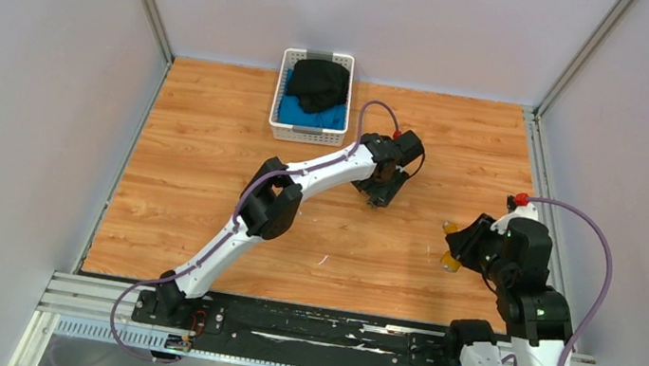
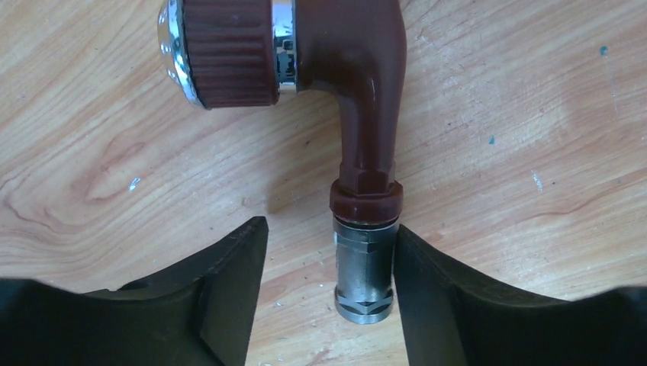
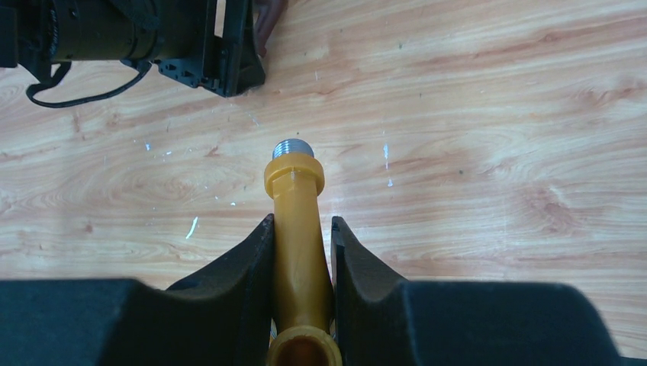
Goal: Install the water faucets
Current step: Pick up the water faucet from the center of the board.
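Reddish-brown faucet point(image 2: 366, 114) lies flat on the worktop point(image 2: 534, 114), long axis in line with the left fingers point(image 2: 244, 255). Its silvery end sits between them, and they are parted, not yet clamped. Right fingers point(image 3: 255, 255) clench the brass-yellow faucet point(image 3: 294, 179), threads pointing away.

A wooden table top point(image 1: 188, 173) carries a white slotted basket point(image 1: 306, 136) at its far edge, centred against the back wall. Inside the basket, a black cloth point(image 1: 318, 84) lies bunched on top of a blue cloth point(image 1: 297, 112). Small white flecks point(image 3: 191, 226) and teal specks point(image 2: 490, 139) mark the wood grain. Grey panels point(image 1: 16, 101) enclose the table on three sides.
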You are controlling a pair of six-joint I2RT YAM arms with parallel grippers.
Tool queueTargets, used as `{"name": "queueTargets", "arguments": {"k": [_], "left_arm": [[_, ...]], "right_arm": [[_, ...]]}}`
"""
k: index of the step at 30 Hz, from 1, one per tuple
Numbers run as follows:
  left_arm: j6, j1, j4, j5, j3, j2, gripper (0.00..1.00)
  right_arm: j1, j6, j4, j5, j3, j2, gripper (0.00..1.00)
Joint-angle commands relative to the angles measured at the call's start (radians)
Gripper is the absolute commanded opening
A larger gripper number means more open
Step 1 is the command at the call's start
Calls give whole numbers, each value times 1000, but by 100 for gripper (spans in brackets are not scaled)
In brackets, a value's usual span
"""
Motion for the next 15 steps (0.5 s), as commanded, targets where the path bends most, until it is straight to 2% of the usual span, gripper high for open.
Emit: {"name": "queueTargets", "arguments": {"k": [1, 7, 13, 15], "left_arm": [[-1, -4, -31, -12, 28, 25, 61], [57, -5, -34, 44, 53, 42, 55], [77, -5, -33, 56, 45, 48, 38], [76, -5, -34, 69, 51, 54, 21]], "right_arm": [[-13, 20, 21, -45, -26, 8, 0], [-13, 25, 43, -78, -51, 17, 0], [-12, 5, 48, -80, -45, 38, 0], [-13, 7, 50, -81, -42, 42, 0]]}}
